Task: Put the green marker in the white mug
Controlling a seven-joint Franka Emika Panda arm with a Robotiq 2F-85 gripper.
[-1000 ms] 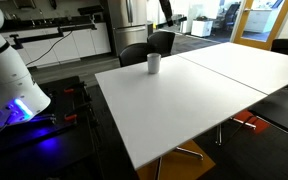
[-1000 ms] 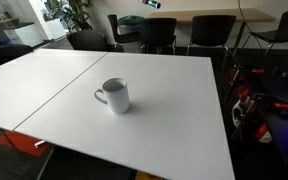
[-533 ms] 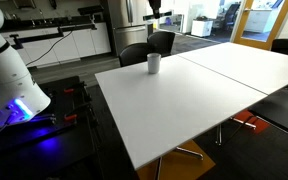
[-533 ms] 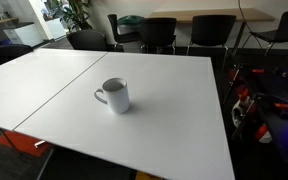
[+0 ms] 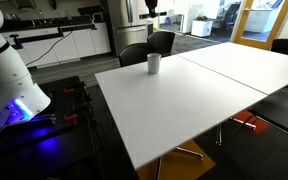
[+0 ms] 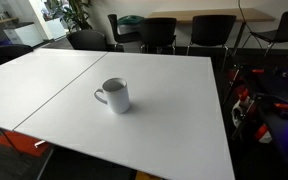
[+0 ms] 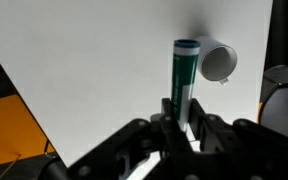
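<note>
In the wrist view my gripper (image 7: 182, 112) is shut on the green marker (image 7: 184, 72), which lies about level across the fingers, high above the table. The white mug (image 7: 217, 62) stands on the white table just right of the marker's tip in that view, seen from above. The mug also shows in both exterior views (image 5: 154, 63) (image 6: 115, 95), upright with its handle to the side. My gripper (image 5: 152, 8) hangs high above the mug at the top edge of an exterior view. The marker is just visible in one of the exterior views.
The mug stands on two white tables (image 6: 134, 120) pushed together, with a seam (image 5: 199, 68) between them. Black chairs (image 6: 174, 35) stand along the far side. The robot base (image 5: 9, 75) and cables sit on a black stand by the table. An orange floor patch (image 7: 9, 125) lies beside the table.
The gripper has moved left along the top edge of the exterior view until it is above the mug. The mug has not moved.
</note>
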